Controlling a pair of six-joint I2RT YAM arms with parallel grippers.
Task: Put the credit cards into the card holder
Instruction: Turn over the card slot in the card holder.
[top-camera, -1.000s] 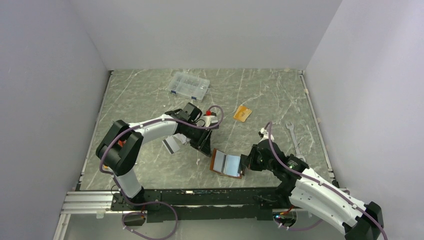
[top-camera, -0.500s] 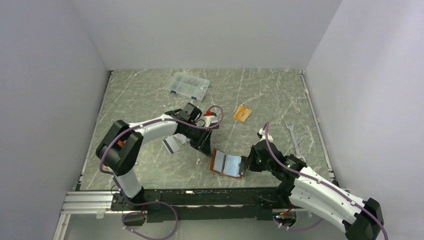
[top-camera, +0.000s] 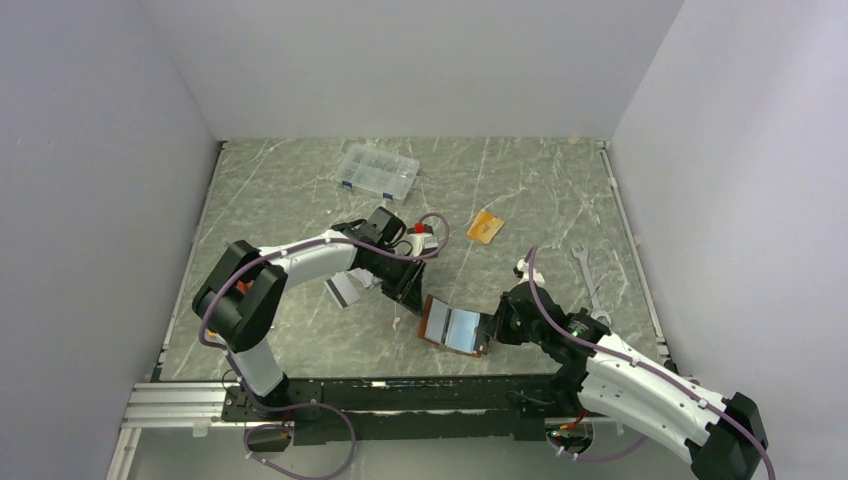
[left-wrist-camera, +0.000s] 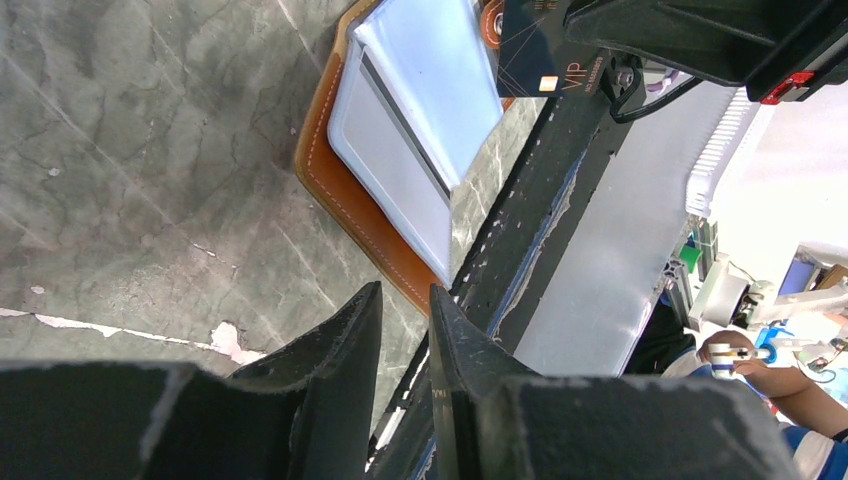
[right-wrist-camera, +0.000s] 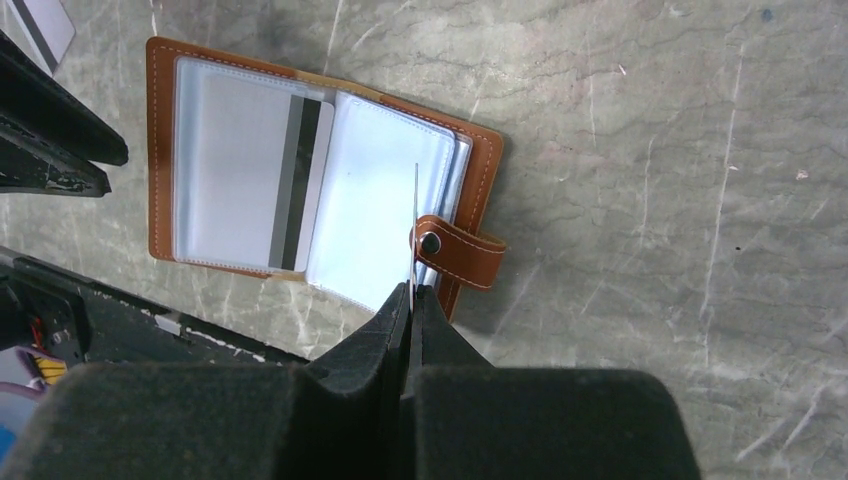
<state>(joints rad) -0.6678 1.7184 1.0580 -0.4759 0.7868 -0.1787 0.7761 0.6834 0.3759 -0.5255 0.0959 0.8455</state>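
Near edge of the counter, the right claw (right-wrist-camera: 412, 292) is clamped on a credit card (right-wrist-camera: 415, 220). The card stands edge-on over the strap-side page of the open card holder (right-wrist-camera: 160, 150), parallel to the spine. Just beyond, the left claw (left-wrist-camera: 404, 300) hangs slightly apart and empty.

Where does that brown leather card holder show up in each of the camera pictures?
Top external: brown leather card holder lower centre, lying open.
Left wrist: top middle.
Right wrist: left of centre, open.
Shared landmark: the right gripper pinching a thin dark card at its edge.
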